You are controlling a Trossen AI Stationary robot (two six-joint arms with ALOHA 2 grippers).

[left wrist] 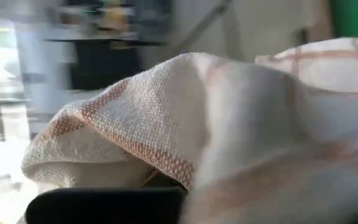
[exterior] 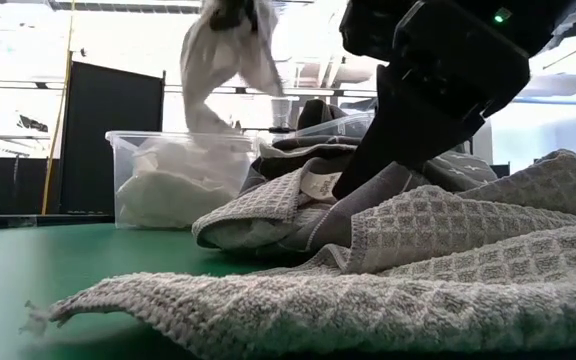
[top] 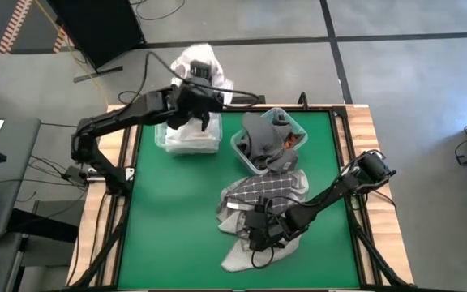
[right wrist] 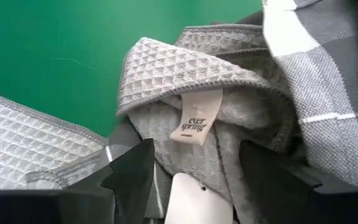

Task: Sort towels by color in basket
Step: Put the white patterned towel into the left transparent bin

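Observation:
My left gripper [top: 197, 99] is raised over the clear basket [top: 186, 138] at the table's far left and is shut on a white towel [exterior: 226, 55] with thin orange stripes [left wrist: 166, 158]. White towels lie in that basket [exterior: 173, 185]. A second basket [top: 270, 139] holds dark grey towels and some orange cloth. My right gripper [right wrist: 201, 177] stands open over a pile of towels: light grey waffle [exterior: 448, 240] and white-and-grey checked [top: 266, 188]. Its fingers stand on either side of a waffle fold that bears a label [right wrist: 196, 118]. My left gripper is shut on the white towel's upper part [exterior: 230, 25]; the cloth bunched around the fingers hides the place of contact. The towel hangs slack below the gripper, its lower end [exterior: 206, 118] just above the clear basket's rim. My right gripper's fingers [exterior: 353, 175] slant down into the pile at the labelled fold; I cannot tell whether they touch the cloth.
Bare green mat [top: 173, 219] lies on the table's near left. The two baskets stand side by side at the far edge. A light grey towel's edge [exterior: 168, 300] stretches along the mat close to the low camera. Cables and dark equipment stand beyond the table.

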